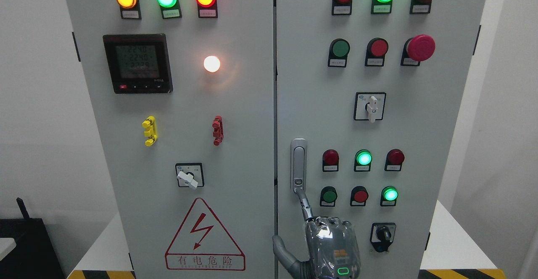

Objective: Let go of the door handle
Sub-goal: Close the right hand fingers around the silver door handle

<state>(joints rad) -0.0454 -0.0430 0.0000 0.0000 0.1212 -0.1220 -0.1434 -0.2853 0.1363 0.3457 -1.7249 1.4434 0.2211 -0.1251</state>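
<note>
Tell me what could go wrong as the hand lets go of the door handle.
1. One finger reaches up to the foot of the handle; pulling away at an angle could catch it there.
2. The green button and red button sit just right of that finger, so a sideways retreat might press one.
3. The black switch is close beside the hand; a wide swing could knock it.

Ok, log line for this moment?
task: release handle | right hand: open, one finger at handle's lower end | handle: upright on right door | left hand: not in view
</note>
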